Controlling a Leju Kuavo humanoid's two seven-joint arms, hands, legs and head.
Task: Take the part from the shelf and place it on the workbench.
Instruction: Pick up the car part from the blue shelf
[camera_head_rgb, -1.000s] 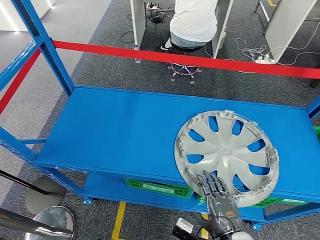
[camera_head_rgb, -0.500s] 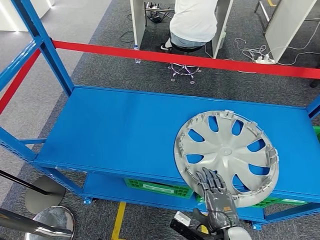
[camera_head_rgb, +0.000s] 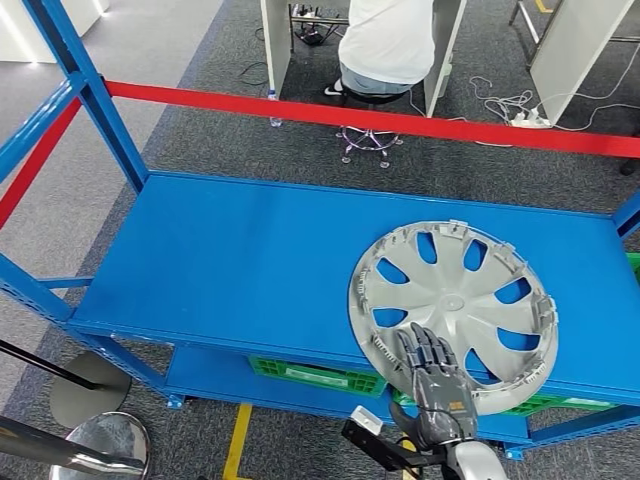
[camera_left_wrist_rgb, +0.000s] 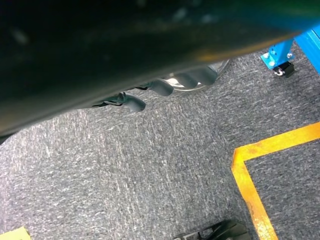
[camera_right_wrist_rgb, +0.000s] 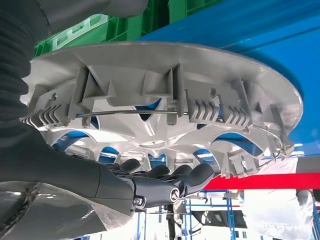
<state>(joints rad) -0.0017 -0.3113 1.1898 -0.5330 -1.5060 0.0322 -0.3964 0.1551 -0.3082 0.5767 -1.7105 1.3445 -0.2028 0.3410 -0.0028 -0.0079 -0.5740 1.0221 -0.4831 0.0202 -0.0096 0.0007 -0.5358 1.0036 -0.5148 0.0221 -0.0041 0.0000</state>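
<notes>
Hovering, seemingly: right hand above ribbed hubcap.

Head view: high, looking down on shelf. Right wrist: close, sharing hubcap. Left wrist: floorward.

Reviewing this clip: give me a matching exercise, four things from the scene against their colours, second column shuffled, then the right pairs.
Things:
1. wheel cover
2. shelf
3. crate under the shelf
4. floor line

Colours:
A. yellow
B. green
C. silver-grey
D. blue

Pairs: 1-C, 2-D, 3-B, 4-A
</notes>
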